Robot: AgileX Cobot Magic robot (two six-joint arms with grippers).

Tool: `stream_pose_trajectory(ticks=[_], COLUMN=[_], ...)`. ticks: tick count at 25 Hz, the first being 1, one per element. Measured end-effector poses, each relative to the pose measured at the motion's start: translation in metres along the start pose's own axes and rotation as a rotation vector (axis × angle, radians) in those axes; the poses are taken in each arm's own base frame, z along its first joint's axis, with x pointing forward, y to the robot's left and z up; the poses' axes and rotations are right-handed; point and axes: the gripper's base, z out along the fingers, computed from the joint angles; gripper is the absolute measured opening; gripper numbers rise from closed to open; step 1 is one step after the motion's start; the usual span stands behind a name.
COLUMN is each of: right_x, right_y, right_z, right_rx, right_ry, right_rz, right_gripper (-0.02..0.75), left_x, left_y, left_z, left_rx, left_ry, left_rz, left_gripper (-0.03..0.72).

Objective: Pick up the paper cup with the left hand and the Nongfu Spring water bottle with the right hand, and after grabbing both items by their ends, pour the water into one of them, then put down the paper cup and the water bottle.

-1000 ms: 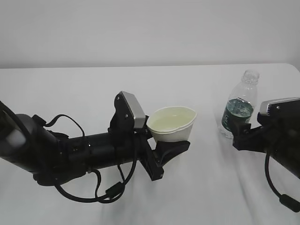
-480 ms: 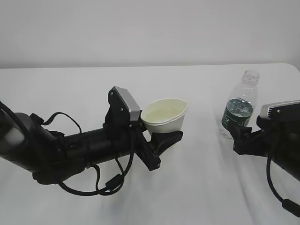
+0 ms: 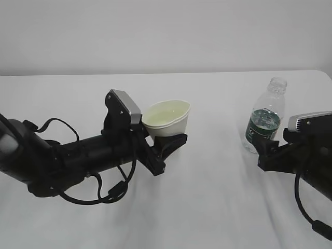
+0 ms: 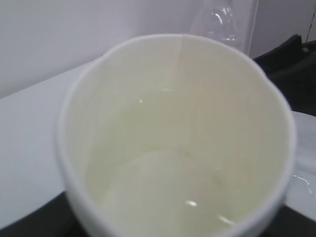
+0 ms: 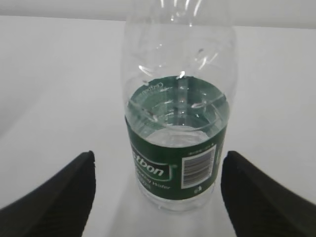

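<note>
On the left of the tabletop [image 3: 218, 207], the paper cup [image 3: 167, 117] is carried clear of the surface, clamped in the claw of the left hand [image 3: 165, 142]; water [image 4: 163, 192] is seen pooled in its bottom, so pouring is judged complete. At the right, the water bottle [image 3: 266, 116] is stood upright, uncapped and partly filled, between the spread prongs of the right hand [image 5: 157, 190], which are not touching it. Setting-down of the bottle is judged done; placement of the cup is left
</note>
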Motion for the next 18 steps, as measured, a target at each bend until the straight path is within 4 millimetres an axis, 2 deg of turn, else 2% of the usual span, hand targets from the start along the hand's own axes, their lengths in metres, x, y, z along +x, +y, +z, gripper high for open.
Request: stream_pose_trajectory(ticks=[10,18], right_x=[0.000,0.000], right_y=[0.000,0.000], right_z=[0.000,0.000], right_rx=[-0.003,-0.003], right_ry=[0.000,0.000], right_rz=[0.001,0.001], right_gripper=[0.596,0.595], left_x=[0.001,0.002], left_y=[0.032,0.048], left_z=[-0.014,-0.022], left_rx=[-0.091,-0.141], left_ry=[-0.001,-0.001], left_rz=[-0.012,-0.018], left_gripper=[0.429,0.429])
